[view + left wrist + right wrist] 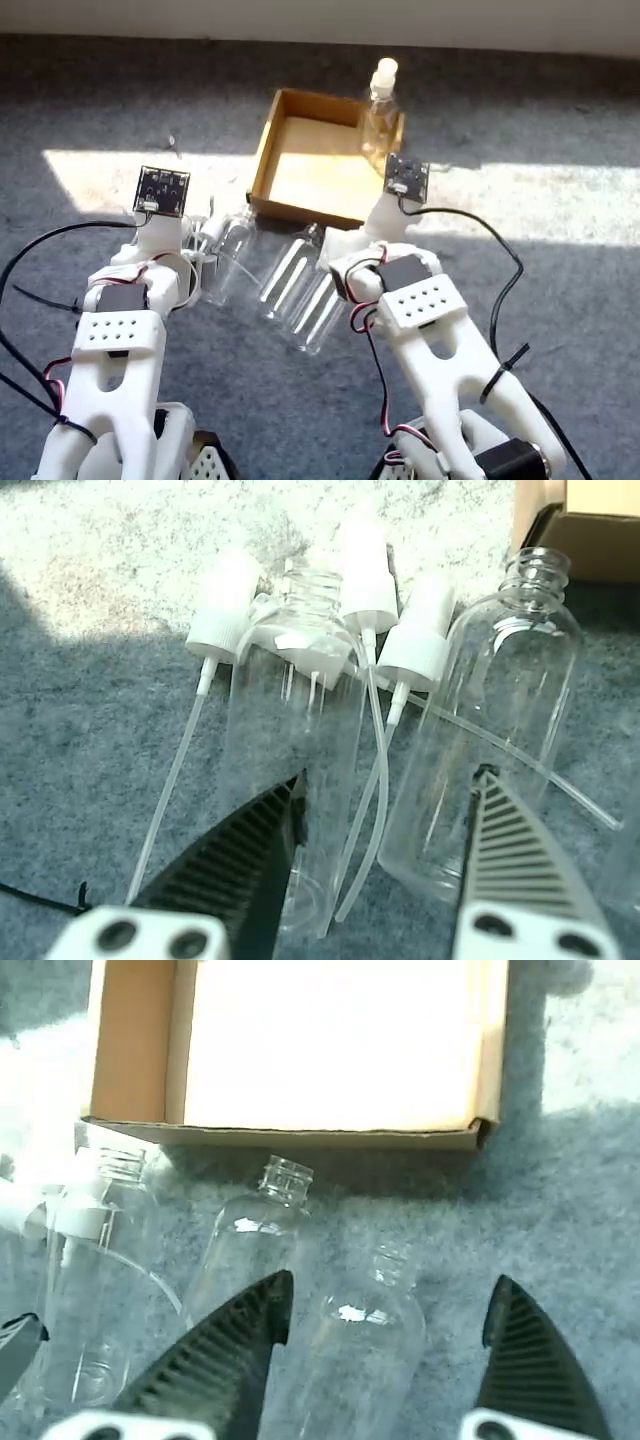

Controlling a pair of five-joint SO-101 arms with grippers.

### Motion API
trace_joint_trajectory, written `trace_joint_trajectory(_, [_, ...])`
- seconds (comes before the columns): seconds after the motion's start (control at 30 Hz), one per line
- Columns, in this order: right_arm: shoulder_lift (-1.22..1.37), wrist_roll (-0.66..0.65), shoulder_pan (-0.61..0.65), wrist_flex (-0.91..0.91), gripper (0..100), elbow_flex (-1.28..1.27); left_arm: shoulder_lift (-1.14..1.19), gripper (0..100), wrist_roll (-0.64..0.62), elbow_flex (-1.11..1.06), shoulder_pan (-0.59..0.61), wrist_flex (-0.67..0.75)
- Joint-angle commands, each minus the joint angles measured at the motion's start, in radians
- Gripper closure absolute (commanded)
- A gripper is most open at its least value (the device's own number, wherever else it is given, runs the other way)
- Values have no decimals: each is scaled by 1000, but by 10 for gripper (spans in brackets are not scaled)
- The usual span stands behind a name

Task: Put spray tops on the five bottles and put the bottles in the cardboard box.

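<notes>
— Box (pixel 264 150) first: what did we find in it?
— We saw its bare floor, bright with sun. It was a shallow, open tray of brown cardboard. A capped bottle (pixel 381 110), white top on, stood upright at its far right corner. We couldn't tell whether it was inside the wall or just behind it.
— And the rest?
— Three clear plastic ones lay on their sides near the box's front wall, their bare threaded necks pointing at it. All were slim, with rounded shoulders. We named them left bottle (pixel 232 255), middle bottle (pixel 290 268) and right bottle (pixel 322 308); the last two lay side by side.
— Where were the tops (pixel 365 580)?
— Heaped at the left bottle's neck. We counted at least three, white, with ribbed collars and thin clear tubes trailing over and beside that bottle.
— How did we find the arms?
— The left gripper (pixel 385 855) had its black ribbed jaws spread over the left and middle bottles, holding nothing. The right gripper (pixel 380 1355) gaped wide too, with the right bottle lying between its jaws in the wrist view. We couldn't tell whether they touched it.
— And underneath?
— Grey, short-piled carpet (pixel 560 120) everywhere, crossed by a band of sunlight (pixel 90 180) that ran past the box. A pale wall (pixel 300 15) edged the far side.
</notes>
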State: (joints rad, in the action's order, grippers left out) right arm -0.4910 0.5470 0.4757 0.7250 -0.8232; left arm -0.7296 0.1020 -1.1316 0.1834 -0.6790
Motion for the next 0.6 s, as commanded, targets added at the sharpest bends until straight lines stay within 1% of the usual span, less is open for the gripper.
trace_joint_trajectory(0.0, [-30, -15, 45, -19, 737, 8, -13, 752, 9, 2, 7, 14])
trace_joint_trajectory(0.13, [-30, 23, 50, -19, 737, 4, -13, 752, 9, -7, 7, 14])
trace_joint_trajectory(0.3, [-24, 26, 53, -27, 737, -21, -13, 752, 9, -7, 5, 14])
trace_joint_trajectory(0.4, [50, 26, 47, -59, 737, -27, -13, 752, 9, -8, 5, 14])
trace_joint_trajectory(0.57, [166, 26, 36, -58, 737, -25, -13, 752, 9, -8, 5, 15])
